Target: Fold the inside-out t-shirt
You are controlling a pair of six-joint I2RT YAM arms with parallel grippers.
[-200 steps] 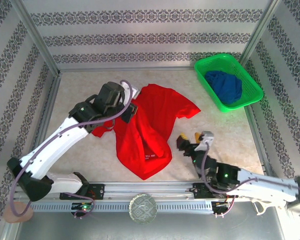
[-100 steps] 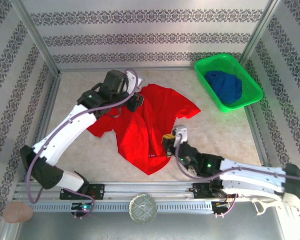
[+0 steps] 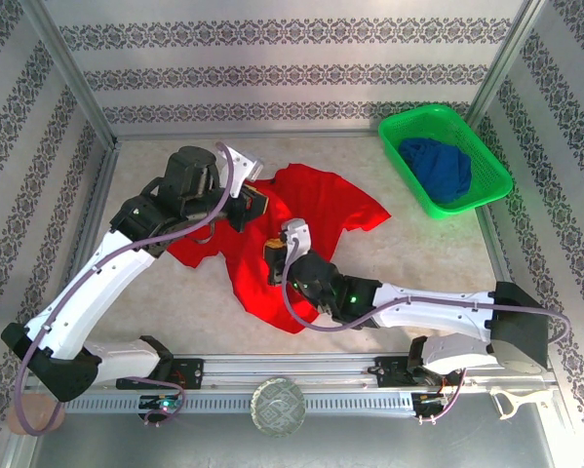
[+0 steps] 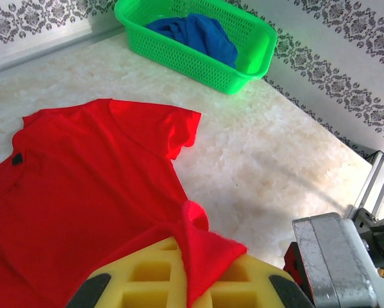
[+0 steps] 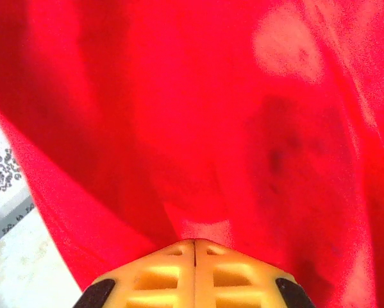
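Open bench (image 3: 438, 253) ran to the right of the right tool (image 3: 275, 261); green basket (image 3: 405, 171) blocked far beyond it, left arm (image 3: 126, 258) crowded its left.

Robot lab booth: patterned wall panels (image 3: 272, 78), aluminium rail (image 3: 272, 368)

No legible text; dark tag (image 4: 16, 158) at t-shirt (image 4: 83, 192) neck unreadable.
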